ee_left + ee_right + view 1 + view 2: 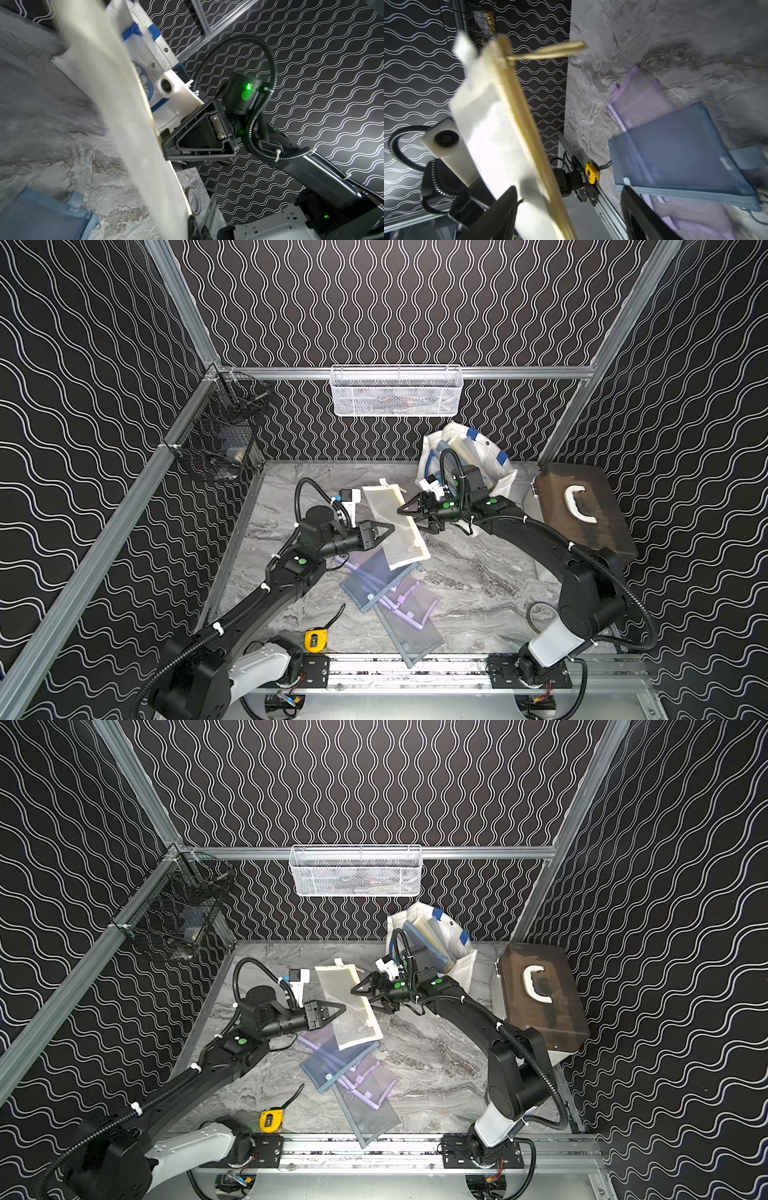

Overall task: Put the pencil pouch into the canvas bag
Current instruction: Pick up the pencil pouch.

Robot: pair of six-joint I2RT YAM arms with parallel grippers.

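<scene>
Left gripper (390,528) is clamped shut on the cream pouch (386,506), holding it tilted above the table, near the canvas bag (490,448) but not in it. Right gripper (409,519) stands wide open around the zip edge, gripping nothing.

The danger, as we see it: if the left lets go before the right closes, the limp pouch drops onto the blue and purple pouches (374,576). It could also snag the bag's crowded mouth.

We can see pouches inside the bag, though the right arm covers its front edge. Both wrist views blur the pouch.
</scene>
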